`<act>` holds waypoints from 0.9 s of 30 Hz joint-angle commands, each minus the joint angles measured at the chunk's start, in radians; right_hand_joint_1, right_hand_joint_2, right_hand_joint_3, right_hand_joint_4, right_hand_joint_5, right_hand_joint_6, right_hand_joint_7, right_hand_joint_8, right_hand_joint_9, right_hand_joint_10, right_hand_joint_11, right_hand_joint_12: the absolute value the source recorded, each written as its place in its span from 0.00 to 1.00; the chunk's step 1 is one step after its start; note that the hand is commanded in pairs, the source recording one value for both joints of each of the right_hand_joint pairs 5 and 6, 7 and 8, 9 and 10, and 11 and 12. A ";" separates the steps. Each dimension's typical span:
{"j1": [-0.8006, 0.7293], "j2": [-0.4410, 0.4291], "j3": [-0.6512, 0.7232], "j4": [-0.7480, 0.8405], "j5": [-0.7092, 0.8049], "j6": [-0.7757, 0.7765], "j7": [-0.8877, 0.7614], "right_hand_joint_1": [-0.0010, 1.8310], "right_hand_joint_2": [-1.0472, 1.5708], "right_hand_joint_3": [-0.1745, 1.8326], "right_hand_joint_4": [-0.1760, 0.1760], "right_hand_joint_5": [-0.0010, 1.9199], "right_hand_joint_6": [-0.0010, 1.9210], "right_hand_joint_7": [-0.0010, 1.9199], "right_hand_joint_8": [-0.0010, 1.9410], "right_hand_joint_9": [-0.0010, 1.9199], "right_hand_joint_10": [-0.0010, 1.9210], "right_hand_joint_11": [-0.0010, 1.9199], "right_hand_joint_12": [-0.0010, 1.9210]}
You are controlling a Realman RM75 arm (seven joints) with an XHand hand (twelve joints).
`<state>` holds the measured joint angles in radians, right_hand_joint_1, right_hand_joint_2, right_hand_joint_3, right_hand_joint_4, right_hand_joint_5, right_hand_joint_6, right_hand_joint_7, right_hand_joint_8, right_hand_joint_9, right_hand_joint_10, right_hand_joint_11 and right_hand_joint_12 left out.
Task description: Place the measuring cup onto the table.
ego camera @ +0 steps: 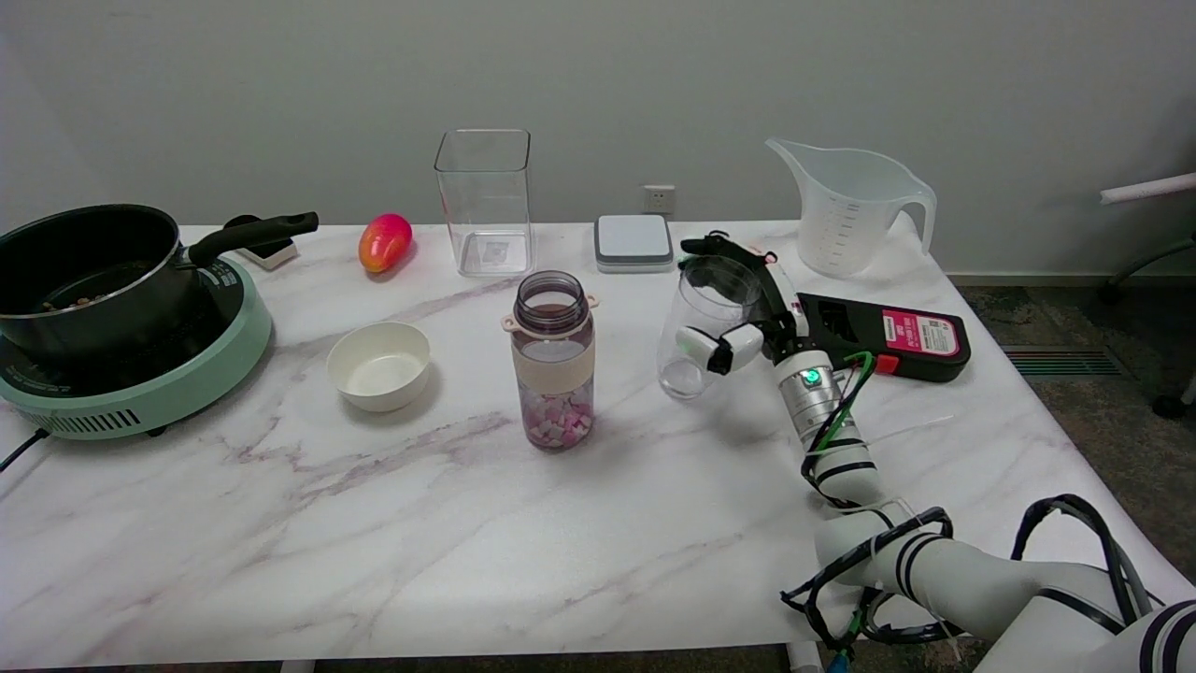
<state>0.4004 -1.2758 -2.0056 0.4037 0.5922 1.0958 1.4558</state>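
The robot hand covers the right wall of the clear measuring cup; its fingers behind the cup blur through the plastic. Whether the cup's base touches the desk cannot be told. The right arm is cut off at five o'clock by the picture's edge. At nine o'clock the stove and its cord run out of view. The pot's contents are too small to identify. Print on the black device is unreadable.

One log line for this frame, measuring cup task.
right hand grips clear cup | cup tilted, near table | release not yet done
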 commanded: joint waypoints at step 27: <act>-0.042 0.150 -0.002 0.164 -0.036 -0.105 0.000 0.77 0.15 0.79 0.50 0.13 0.13 0.24 0.24 0.27 0.27 0.32 0.32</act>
<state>0.3952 -1.2679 -2.0073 0.4247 0.5857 1.0966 1.4545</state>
